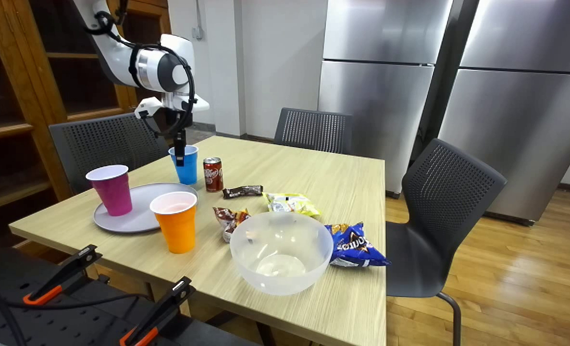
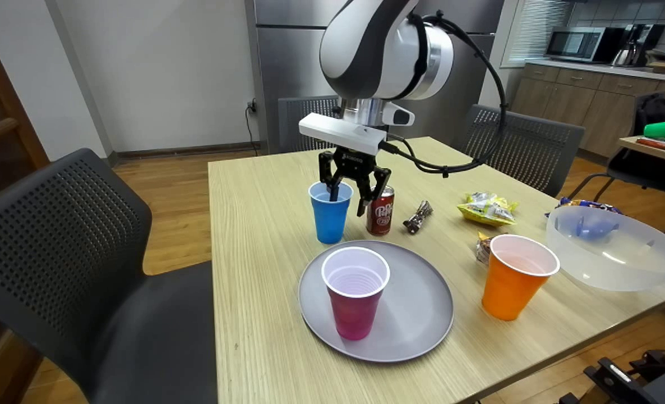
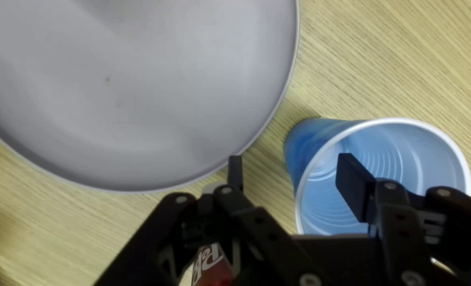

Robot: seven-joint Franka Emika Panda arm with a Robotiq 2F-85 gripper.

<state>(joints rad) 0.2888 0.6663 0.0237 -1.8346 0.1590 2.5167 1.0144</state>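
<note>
Gripper astride wall of blue cup

Jaws stand wide apart and have hold of nothing. The inner finger extends into the mouth of the blue cup. The outer finger hangs outside the cup; the wrist view shows a gap between it and the cup wall. Contact between the inner finger and the cup cannot be determined.

The blue cup stands upright on the table, just beside the gray plate and off its rim. The soda can stands upright near the blue cup, on the side of the outer finger. The magenta cup stands upright on the gray plate.

The wrapped bar lies near the soda can. The yellow snack bag lies near the wrapped bar. The orange cup stands upright on the table, near the gray plate. The brown snack bag lies between the orange cup and the translucent bowl. The blue snack bag lies just beside the bowl.

Mesh-backed chairs stand around the table. Steel refrigerators stand behind it.
</note>
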